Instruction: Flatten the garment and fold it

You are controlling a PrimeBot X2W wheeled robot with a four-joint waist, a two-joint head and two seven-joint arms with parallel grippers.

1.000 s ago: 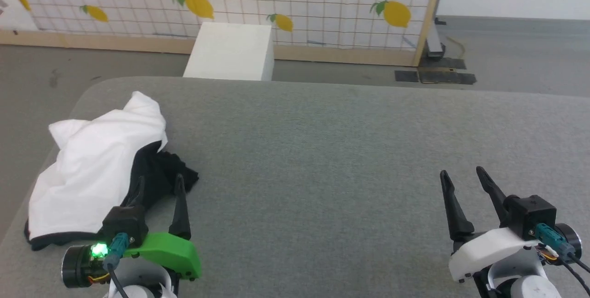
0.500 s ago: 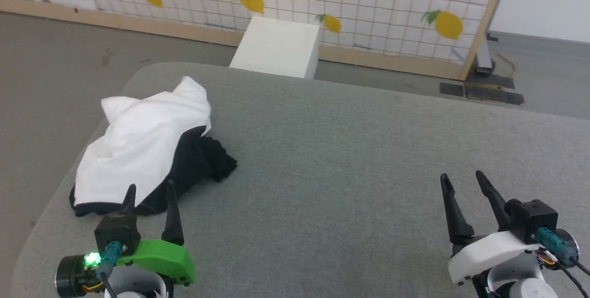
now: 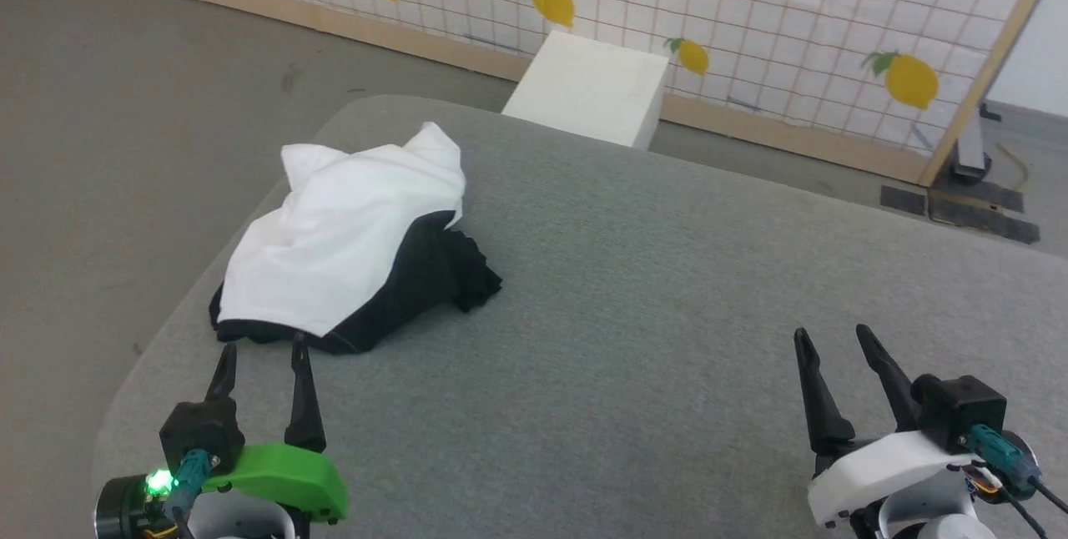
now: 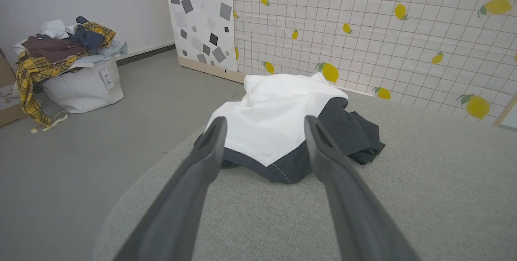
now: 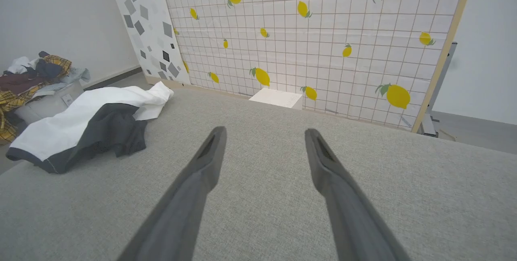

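1. The left gripper (image 3: 261, 345) is hovering above the front left of the table (image 3: 651, 339). Its two dark fingers (image 4: 210, 148) are standing wide apart and are holding nothing. It is pointing right at the garment (image 3: 350, 222), likely so it can reach in first.
2. The right gripper (image 3: 830, 330) is waiting at the front right. It is spread just as wide and is empty too. It is hanging over bare grey table, well apart from the cloth.
3. The garment is lying in a bunched heap near the table's left corner, just past the left gripper's tips but not touching them. The white part is lying on top, and the black parts are peeking out below and at one side. It looks like no flattening has begun.
4. Past the table's far edge, a white box (image 3: 594, 88) is sitting on the floor. What is inside cannot be told.
5. Off to the side on the floor, a white basket (image 4: 87, 87) is brimming over with other clothes (image 4: 56, 45), one of them yellow checked.
6. Farthest back, a screen with lemons (image 3: 751, 13) is standing up.
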